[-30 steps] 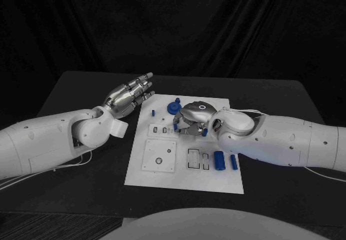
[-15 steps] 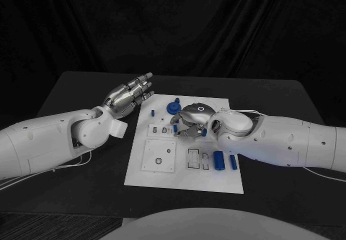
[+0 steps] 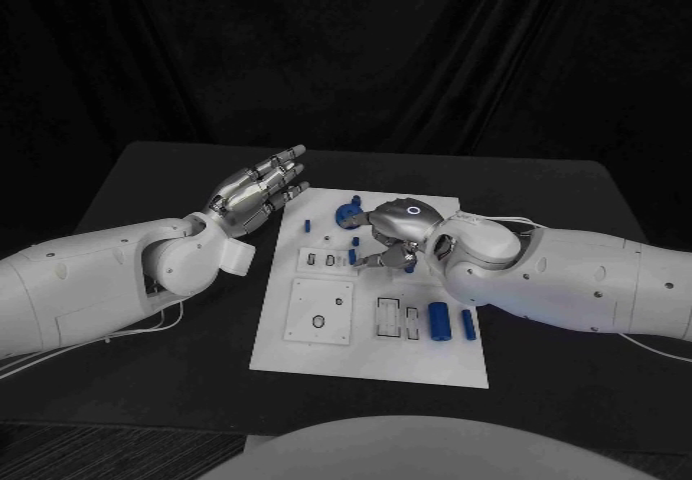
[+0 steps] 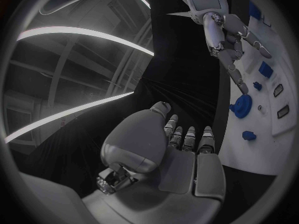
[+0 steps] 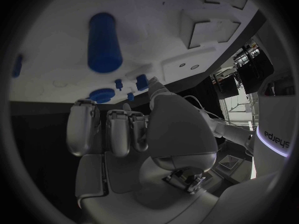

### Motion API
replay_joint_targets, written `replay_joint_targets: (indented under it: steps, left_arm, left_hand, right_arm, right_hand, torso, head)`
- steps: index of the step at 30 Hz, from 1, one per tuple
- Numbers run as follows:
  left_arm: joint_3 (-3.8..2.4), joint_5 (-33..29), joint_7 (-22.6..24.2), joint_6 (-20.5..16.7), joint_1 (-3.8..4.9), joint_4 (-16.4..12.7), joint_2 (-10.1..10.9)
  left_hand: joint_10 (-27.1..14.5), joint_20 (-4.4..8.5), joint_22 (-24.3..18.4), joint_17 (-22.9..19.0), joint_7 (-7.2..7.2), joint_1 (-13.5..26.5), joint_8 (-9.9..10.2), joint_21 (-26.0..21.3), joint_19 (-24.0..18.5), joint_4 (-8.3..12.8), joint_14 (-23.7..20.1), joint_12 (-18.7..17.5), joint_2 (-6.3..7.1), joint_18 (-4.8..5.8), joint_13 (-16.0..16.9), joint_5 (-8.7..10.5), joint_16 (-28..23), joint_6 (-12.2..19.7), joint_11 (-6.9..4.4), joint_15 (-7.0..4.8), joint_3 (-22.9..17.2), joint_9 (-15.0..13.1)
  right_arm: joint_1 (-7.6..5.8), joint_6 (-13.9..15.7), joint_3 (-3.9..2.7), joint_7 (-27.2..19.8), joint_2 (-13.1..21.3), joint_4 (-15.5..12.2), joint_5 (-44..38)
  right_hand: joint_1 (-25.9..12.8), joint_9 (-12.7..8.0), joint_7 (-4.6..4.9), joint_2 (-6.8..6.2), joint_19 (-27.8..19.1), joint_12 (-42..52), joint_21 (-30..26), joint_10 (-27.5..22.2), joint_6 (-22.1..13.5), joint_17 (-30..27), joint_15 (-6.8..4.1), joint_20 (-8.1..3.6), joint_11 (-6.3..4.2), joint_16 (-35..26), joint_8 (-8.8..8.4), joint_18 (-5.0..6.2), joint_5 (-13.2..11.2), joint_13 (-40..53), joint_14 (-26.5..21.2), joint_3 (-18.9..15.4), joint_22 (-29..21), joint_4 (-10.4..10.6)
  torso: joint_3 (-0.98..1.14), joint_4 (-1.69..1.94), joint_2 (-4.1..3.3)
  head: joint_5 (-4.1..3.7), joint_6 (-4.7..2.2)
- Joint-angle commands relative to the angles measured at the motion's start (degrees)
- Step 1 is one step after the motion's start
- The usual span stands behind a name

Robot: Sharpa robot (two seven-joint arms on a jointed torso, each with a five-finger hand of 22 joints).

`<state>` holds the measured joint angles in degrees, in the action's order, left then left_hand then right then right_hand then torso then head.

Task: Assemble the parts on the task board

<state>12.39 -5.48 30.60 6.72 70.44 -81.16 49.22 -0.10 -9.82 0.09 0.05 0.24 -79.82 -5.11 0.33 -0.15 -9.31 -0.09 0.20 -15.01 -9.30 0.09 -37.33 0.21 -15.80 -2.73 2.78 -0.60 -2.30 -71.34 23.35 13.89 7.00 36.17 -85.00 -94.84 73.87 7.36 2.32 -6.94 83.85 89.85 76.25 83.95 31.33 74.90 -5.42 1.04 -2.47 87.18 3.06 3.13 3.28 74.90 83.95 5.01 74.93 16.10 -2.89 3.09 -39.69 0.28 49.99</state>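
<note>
Between the earlier pictures and this one the right hand [image 3: 392,232] is seen to be shifted a little toward the far edge of the task board [image 3: 372,360] and turned, while it is kept low over the middle of the board. Its index finger and thumb are stretched out, with a clear gap between them. No small part is pinched between them. A blue piece [image 3: 408,266] is seen just at the fingertips, but contact is not clear.

The left hand [image 3: 260,190] is not moved; it is held above the worktop [image 3: 173,180] beside the far left corner of the board, with the fingers straight, side by side, and nothing held.

The other parts are unchanged. A round blue disc [image 3: 346,214] lies near the far edge, and two blue cylinders [image 3: 437,321] lie near the right edge. It is judged that one small part is being worked on by the right hand, and that most of the assembly is not yet done.
</note>
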Motion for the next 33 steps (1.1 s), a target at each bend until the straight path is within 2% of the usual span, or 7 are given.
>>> replay_joint_targets:
  steps: [1, 12, 17, 18, 27, 30, 33]
  left_arm:
    - [-0.06, -0.1, 2.6, -2.5, -0.03, -0.6, 0.3]
    - [-0.10, 10.5, 7.6, -18.6, 2.45, -3.3, 2.8]
    - [-0.10, 15.3, 6.8, -26.7, 4.94, -4.3, 3.3]
    - [-0.10, 17.7, 5.6, -27.7, 5.58, -4.3, 3.3]
    - [-0.11, 49.1, -15.4, -26.6, 9.07, -3.7, 2.1]
    - [-0.11, 56.1, -25.5, -19.0, 10.45, -3.7, 0.8]
    - [-0.11, 59.5, -33.8, -12.1, 11.57, -3.9, -0.4]
  left_hand:
    - [0.1, -0.82, -0.1, 0.0, 0.48, -0.4, -0.3, -0.3, 0.2, 1.4, 0.1, -0.2, 1.25, -0.96, -0.1, 0.95, -0.2, -0.3, 0.80, 0.52, -0.6, -0.1]
    - [7.0, -6.33, 2.9, 3.1, 5.53, 1.9, -2.1, 5.0, 8.4, 1.1, 9.6, 2.0, 6.38, -1.17, 2.2, 17.31, 9.8, -4.6, 6.80, 6.10, -1.3, -0.5]
    - [28.6, -6.64, 8.7, 7.2, 8.36, 1.4, -3.3, 17.8, 30.1, -3.3, 26.3, 9.1, 8.10, -0.25, 11.0, 21.33, 26.9, -9.2, 11.26, 8.65, 1.3, -0.9]
    - [36.6, -6.29, 11.1, 9.6, 7.75, 1.7, -3.0, 23.3, 38.2, -5.9, 32.8, 12.8, 8.40, 0.22, 15.8, 22.59, 34.3, -10.0, 15.85, 8.72, 2.7, -0.8]
    - [58.6, 0.85, 25.1, 24.7, 9.53, 6.5, -8.2, 47.2, 56.8, -5.7, 51.5, 39.5, 6.22, -1.05, 40.1, 26.02, 65.2, -29.4, 8.32, 0.33, 8.4, -3.3]
    - [69.6, 1.86, 30.1, 50.3, 8.67, 13.4, -8.8, 53.9, 57.7, -7.4, 66.4, 61.5, 6.38, -0.96, 60.4, 33.55, 78.1, -32.8, 7.18, -0.98, 12.6, -4.0]
    - [78.7, 2.75, 55.5, 71.2, 7.80, 16.8, -8.5, 72.0, 66.6, -6.5, 77.5, 77.9, 6.20, 2.64, 76.8, 34.19, 86.4, -34.7, 6.77, -1.13, 15.9, -5.3]
  right_arm:
    - [-1.75, 7.1, -0.25, -1.4, 1.5, -2.0, -0.3]
    - [-9.77, 9.8, -0.35, -1.9, 11.3, -11.1, 8.9]
    - [-11.68, 9.1, -0.10, -1.6, 15.6, -13.1, 13.4]
    - [-11.88, 8.9, -0.02, -1.5, 16.3, -13.2, 14.1]
    - [-12.07, 7.0, 0.24, -0.1, 18.6, -11.4, 16.2]
    - [-11.65, 5.6, 0.26, 0.8, 18.9, -10.7, 16.3]
    - [-10.94, 4.3, 0.27, 1.5, 19.2, -9.9, 16.4]
  right_hand:
    - [-0.1, 0.2, 0.09, -0.19, 0.5, 0.1, 0.3, 6.1, 1.4, 11.8, -0.30, -0.20, -0.09, 0.1, 0.49, -0.21, -0.1, 15.1, 5.3, 0.0, 11.2, 0.4]
    - [-1.1, 0.5, 0.30, 0.40, 0.5, 0.1, 0.3, 6.1, 4.7, 11.6, -0.20, -0.13, 0.06, -0.1, 1.08, -0.20, -0.2, 15.1, 5.3, -0.1, 11.2, 0.6]
    - [-2.6, 0.4, 0.61, 0.53, 0.3, 0.1, 0.0, 6.1, 5.8, 11.3, -0.05, -0.04, 0.28, -0.3, 1.13, -0.17, -0.4, 15.1, 5.2, -0.6, 11.2, 0.7]
    - [-2.9, 0.4, 0.83, 0.96, 0.3, 0.1, -0.1, 6.1, 6.6, 11.3, 0.06, 0.02, 0.44, -0.3, 1.27, -0.16, -0.4, 15.1, 5.2, -0.5, 11.1, 0.7]
    - [-2.1, 0.5, 1.62, 3.23, 0.2, 0.1, -0.2, 6.1, 10.4, 11.2, 0.67, 0.55, 1.13, -0.4, 1.83, -0.14, 0.0, 15.1, 5.2, 0.1, 11.1, 0.2]
    - [-1.3, 0.6, 1.70, 3.84, 0.1, 0.1, -0.4, 6.1, 12.3, 11.0, 0.76, 0.70, 1.23, -0.5, 2.14, -0.08, 0.5, 15.1, 5.1, 0.2, 11.0, -0.1]
    - [-1.1, 0.6, 1.73, 4.03, -0.2, 0.1, -1.2, 6.1, 12.6, 10.4, 0.78, 0.74, 1.25, -1.0, 2.20, 0.08, 0.6, 15.1, 5.0, 0.3, 10.8, -0.1]
  torso:
    - [0.05, 0.08, 0.02]
    - [0.26, 0.20, 0.39]
    - [0.33, 0.01, 0.78]
    - [0.40, -0.03, 0.92]
    - [0.76, -0.20, 2.08]
    - [0.90, -0.60, 2.48]
    - [1.07, -0.86, 2.78]
  head:
    - [0.15, 0.01]
    - [0.22, 0.01]
    - [0.12, -0.29]
    - [0.06, -0.31]
    - [0.27, 0.01]
    - [0.53, 0.01]
    - [0.89, 0.01]
